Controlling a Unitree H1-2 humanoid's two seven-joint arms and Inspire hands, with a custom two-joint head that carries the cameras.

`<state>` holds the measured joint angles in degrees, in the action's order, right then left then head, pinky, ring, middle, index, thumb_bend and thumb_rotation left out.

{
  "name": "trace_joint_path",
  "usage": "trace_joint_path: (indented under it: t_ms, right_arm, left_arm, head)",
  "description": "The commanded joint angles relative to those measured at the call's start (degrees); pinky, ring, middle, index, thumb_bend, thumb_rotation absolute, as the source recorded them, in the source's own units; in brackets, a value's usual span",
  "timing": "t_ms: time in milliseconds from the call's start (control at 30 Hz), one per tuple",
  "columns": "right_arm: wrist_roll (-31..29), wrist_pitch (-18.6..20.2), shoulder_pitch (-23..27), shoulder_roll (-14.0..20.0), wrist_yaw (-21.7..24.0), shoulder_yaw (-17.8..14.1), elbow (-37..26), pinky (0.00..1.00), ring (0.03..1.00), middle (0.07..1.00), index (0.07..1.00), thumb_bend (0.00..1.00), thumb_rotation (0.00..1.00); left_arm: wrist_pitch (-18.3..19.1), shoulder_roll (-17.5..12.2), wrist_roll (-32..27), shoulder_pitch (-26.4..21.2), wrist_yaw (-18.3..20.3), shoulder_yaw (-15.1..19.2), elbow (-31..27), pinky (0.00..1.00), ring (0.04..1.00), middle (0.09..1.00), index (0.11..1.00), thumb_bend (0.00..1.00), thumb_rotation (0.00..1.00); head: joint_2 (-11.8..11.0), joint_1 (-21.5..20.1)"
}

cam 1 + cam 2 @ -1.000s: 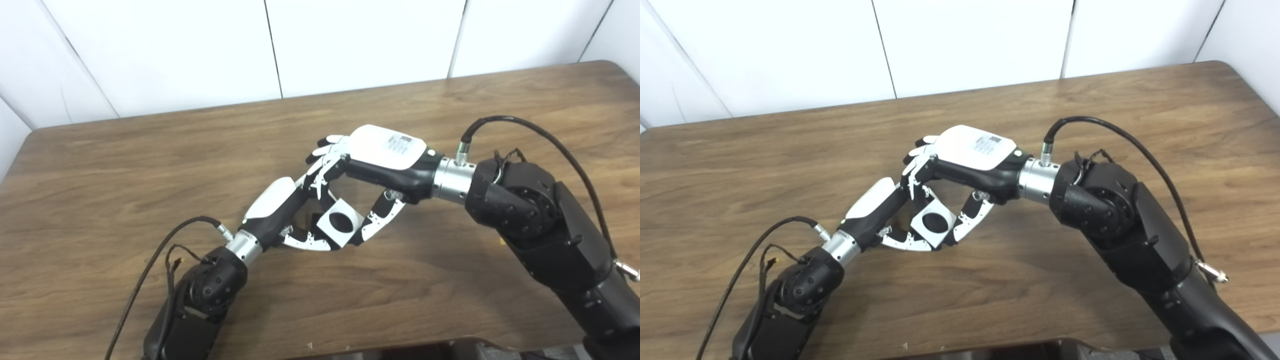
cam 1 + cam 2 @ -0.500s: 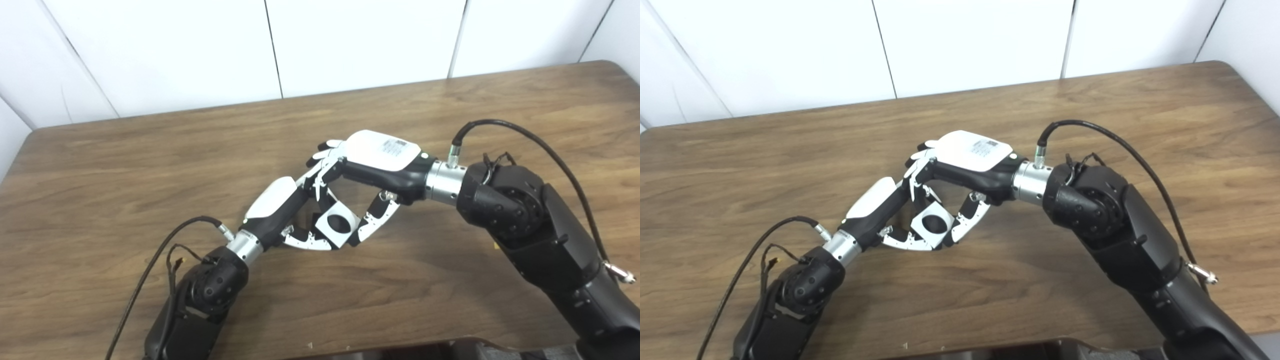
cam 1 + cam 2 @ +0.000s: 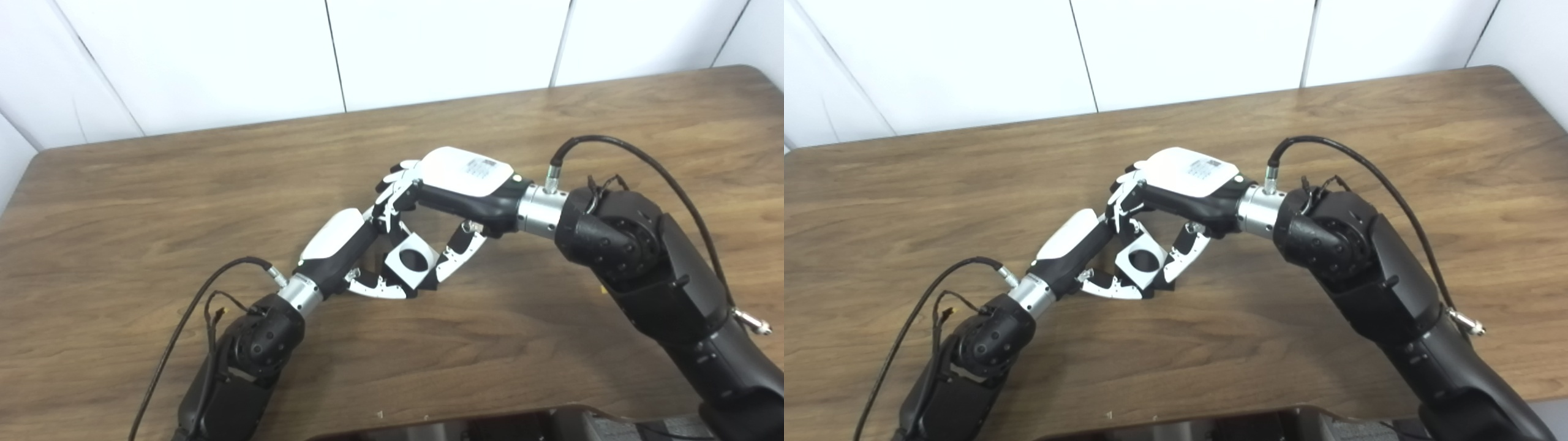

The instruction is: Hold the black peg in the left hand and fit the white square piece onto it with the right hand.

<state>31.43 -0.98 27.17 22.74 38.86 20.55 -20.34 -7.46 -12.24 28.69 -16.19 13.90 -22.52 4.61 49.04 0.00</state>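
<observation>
While the two arms are meeting over the middle of the table (image 3: 153, 184), the right robot hand (image 3: 456, 202) is pinching the white square piece (image 3: 411, 261) between its fingers and thumb, with the round hole facing up toward the cameras. Just left of it, the left robot hand (image 3: 343, 254) is curling around what is probably the black peg, though the peg itself is hidden behind the piece and the fingers, so how far the fit is along is impossible to tell. Doing this well likely means keeping the hole square to the peg's axis and easing on without twisting, since the fingertips of both are crowding together. Bare wood is lying all round, and every table edge is sitting well apart.
</observation>
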Motion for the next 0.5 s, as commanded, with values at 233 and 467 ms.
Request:
trace_joint_path:
  t_ms: [233,467]
  right_arm:
    - [0.2,-0.6,2.0,-0.6,-1.5,-0.5,0.4,0.93,0.872,0.771,0.481,0.52,0.14]
    - [0.2,-1.5,1.4,-0.4,-2.1,-0.5,1.5,0.94,0.87,0.771,0.481,0.52,0.14]
  left_arm:
    - [1.4,-0.6,0.6,0.1,1.3,-0.6,-0.5,0.89,0.993,0.931,0.492,0.52,0.09]
    - [1.6,-0.6,0.7,0.0,1.5,-0.5,-0.7,0.89,0.994,0.929,0.492,0.52,0.09]
  head:
    - [0.3,0.2]
    - [0.6,0.2]
